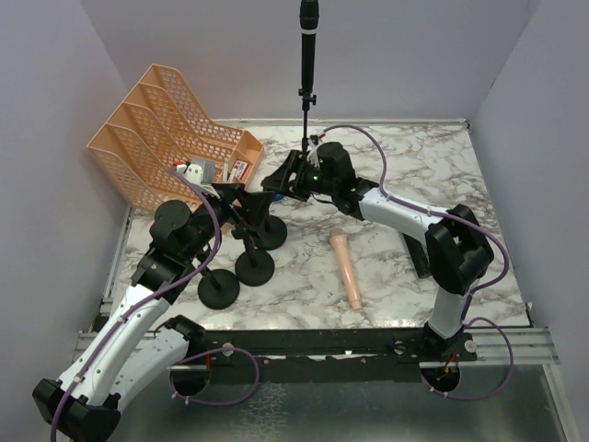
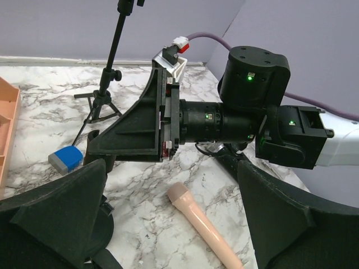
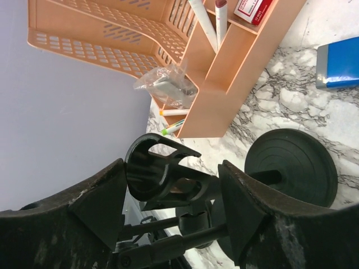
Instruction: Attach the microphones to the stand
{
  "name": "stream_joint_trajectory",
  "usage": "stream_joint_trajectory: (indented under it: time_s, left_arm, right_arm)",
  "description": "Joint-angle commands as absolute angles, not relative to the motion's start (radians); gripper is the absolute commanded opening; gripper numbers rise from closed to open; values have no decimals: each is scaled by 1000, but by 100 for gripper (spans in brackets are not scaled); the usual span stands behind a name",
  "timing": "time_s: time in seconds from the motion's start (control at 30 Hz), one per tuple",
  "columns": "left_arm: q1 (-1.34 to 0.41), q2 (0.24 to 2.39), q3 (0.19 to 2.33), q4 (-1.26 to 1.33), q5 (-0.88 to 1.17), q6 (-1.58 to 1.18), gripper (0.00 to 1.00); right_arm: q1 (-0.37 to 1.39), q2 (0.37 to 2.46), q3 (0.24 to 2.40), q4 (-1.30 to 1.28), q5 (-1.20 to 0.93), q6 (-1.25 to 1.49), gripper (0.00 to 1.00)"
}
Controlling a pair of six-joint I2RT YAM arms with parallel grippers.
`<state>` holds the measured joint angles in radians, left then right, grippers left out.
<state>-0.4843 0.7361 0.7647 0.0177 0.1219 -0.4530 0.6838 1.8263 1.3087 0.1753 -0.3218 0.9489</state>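
A pale pink microphone (image 1: 347,267) lies flat on the marble table, right of centre; it also shows between my left fingers in the left wrist view (image 2: 205,224). One black microphone (image 1: 308,26) stands clipped on top of a tall tripod stand (image 1: 305,129) at the back. Three round-base stands (image 1: 254,267) cluster left of centre. My right gripper (image 3: 171,168) is open, with a black stand clip (image 3: 160,168) between its fingers. My left gripper (image 2: 171,171) is open and empty, above the table beside the stands. Another black microphone lies on the table at the right, partly behind the arm.
An orange desk organiser (image 1: 166,129) with pens and small items stands at the back left. A blue eraser (image 2: 65,158) lies near the tripod's feet. Both arms meet close together over the stands (image 1: 267,189). Grey walls close in the table.
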Motion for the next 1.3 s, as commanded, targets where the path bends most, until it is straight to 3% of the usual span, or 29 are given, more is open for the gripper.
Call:
stream_joint_trajectory:
  time_s: [0.0,0.2,0.43,0.57,0.83,1.1,1.27]
  left_arm:
    - [-483,727,761,9,103,-464,99]
    - [-482,732,768,2,104,-456,99]
    - [-483,732,767,2,108,-451,99]
    - [-483,740,767,2,116,-443,99]
    - [-483,773,777,-18,138,-417,99]
    - [-483,796,789,-10,133,-415,99]
    - [-483,804,794,-21,110,-407,99]
  right_arm:
    - [696,1859,1352,179,-319,999,71]
    - [696,1869,1354,202,-309,1064,71]
    - [696,1844,1341,216,-317,1121,47]
    - [695,1781,1309,174,-173,1087,43]
    - [683,1646,1273,60,78,968,43]
    - [612,1555,1209,4,94,934,42]
    - [605,1580,1211,109,-149,842,63]
